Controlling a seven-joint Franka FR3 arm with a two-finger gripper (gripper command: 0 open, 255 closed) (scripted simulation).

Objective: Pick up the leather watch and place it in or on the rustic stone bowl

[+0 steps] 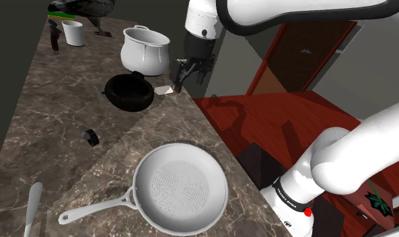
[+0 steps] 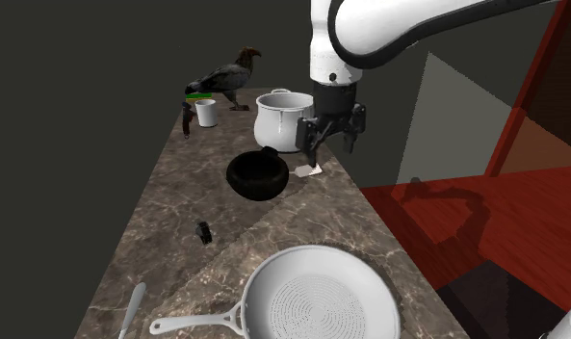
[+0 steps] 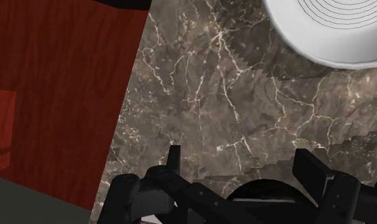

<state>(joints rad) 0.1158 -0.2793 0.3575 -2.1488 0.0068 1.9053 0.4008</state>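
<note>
The watch (image 1: 90, 137) (image 2: 204, 231) is a small dark object lying on the marble counter (image 1: 50, 101), about midway along it. The bowl (image 1: 130, 91) (image 2: 258, 175) is black and round and stands in front of a white pot. My gripper (image 1: 185, 75) (image 2: 329, 135) (image 3: 241, 167) hangs open above the counter's floor-side edge, just beside the bowl and far from the watch. Its fingers (image 3: 173, 159) stand apart over bare marble, with nothing between them.
A white pot (image 1: 147, 52) (image 2: 281, 120) stands behind the bowl, and a small pale scrap (image 1: 165, 89) (image 2: 308, 171) lies under the gripper. A white pan (image 1: 181, 188) (image 2: 317, 294) (image 3: 333, 32) sits at the near end of the counter. A white cup (image 1: 73, 32), a dark bird figure (image 2: 225, 77) and a utensil (image 1: 31, 209) are also on the counter. Red floor (image 3: 53, 83) lies beyond the edge.
</note>
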